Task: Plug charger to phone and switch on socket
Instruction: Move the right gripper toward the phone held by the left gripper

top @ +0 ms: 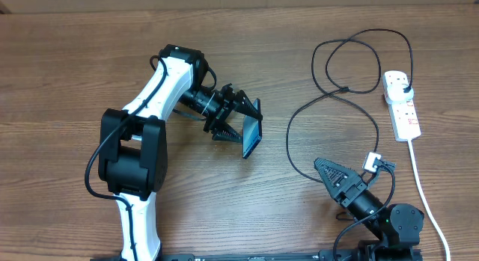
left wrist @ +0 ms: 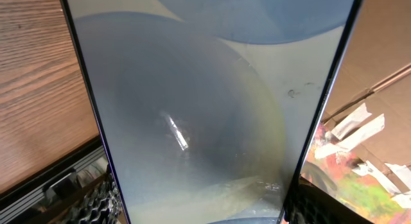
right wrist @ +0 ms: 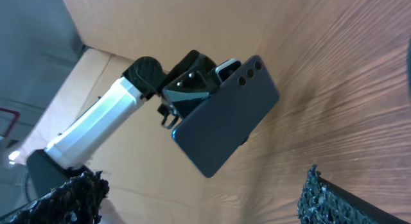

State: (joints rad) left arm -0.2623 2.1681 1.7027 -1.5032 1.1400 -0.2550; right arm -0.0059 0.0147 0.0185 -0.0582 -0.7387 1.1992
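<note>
My left gripper (top: 241, 125) is shut on the phone (top: 252, 134) and holds it tilted on edge above the table's middle. The phone's blue-grey screen (left wrist: 205, 102) fills the left wrist view between the fingers (left wrist: 205, 214). The right wrist view shows its dark back (right wrist: 225, 124). My right gripper (top: 334, 176) is open and empty, right of the phone; its fingers (right wrist: 199, 201) frame the phone in the right wrist view. The charger's black cable (top: 329, 96) loops from its plug in the socket (top: 402, 104) down to a tip (top: 372, 162) beside my right arm.
The socket's thick white cord (top: 423, 190) runs down the right side to the front edge. The cable loops lie at the back right. Cardboard shows beyond the table in the right wrist view (right wrist: 96, 76).
</note>
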